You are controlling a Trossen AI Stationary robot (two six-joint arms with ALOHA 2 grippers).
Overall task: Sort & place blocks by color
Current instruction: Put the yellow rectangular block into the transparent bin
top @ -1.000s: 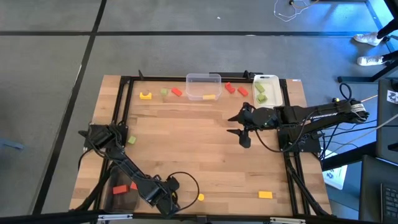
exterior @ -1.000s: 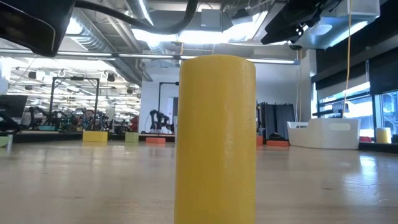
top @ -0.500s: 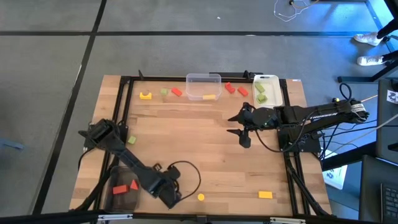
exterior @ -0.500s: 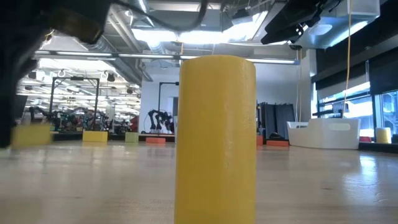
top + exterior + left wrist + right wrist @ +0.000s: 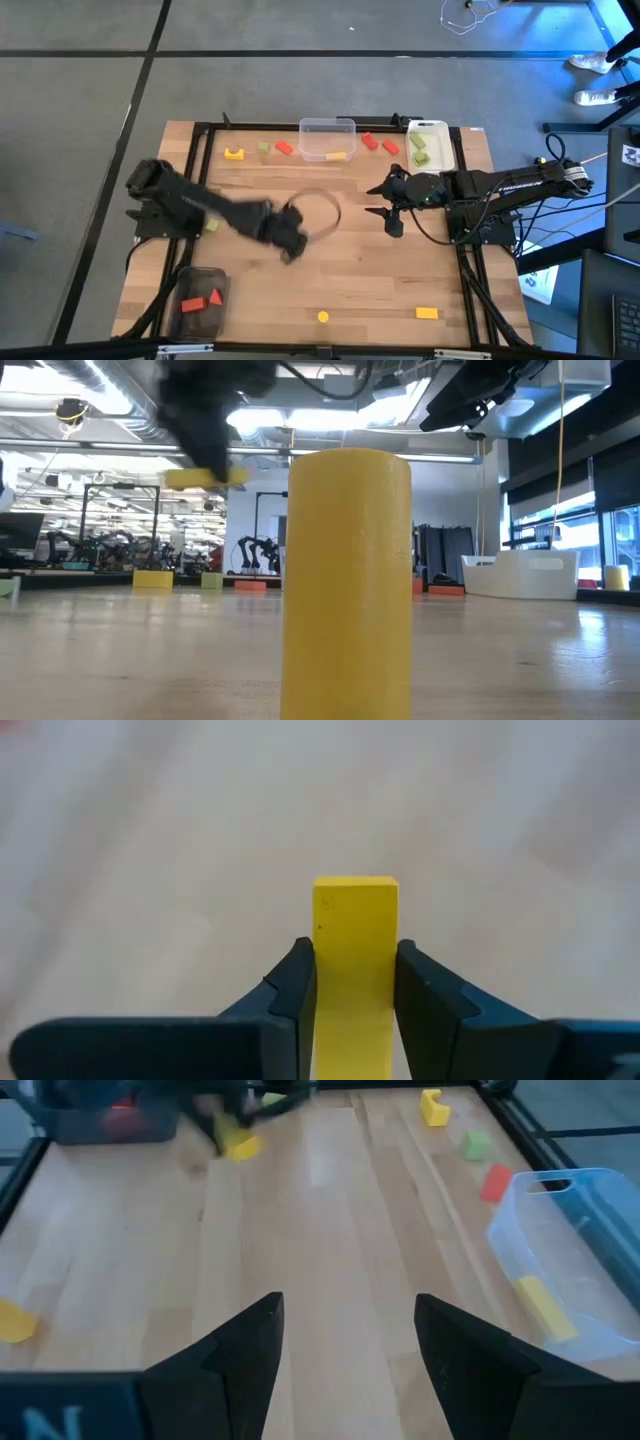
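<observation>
Yellow block [image 5: 355, 970] pinched in the left hand [image 5: 352, 982], plain from its wrist, blurred from overhead.

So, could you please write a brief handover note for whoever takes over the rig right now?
Left tool: shut on a yellow block, raised over mid-table.
Right tool: open, empty, hovering right of centre.
Done: red blocks in the dark bin front left; one yellow bar in the clear middle container; green blocks in the right container.
Left: yellow arch, green and red blocks along the far edge, green block at left, yellow cylinder and yellow block at the front.
</observation>
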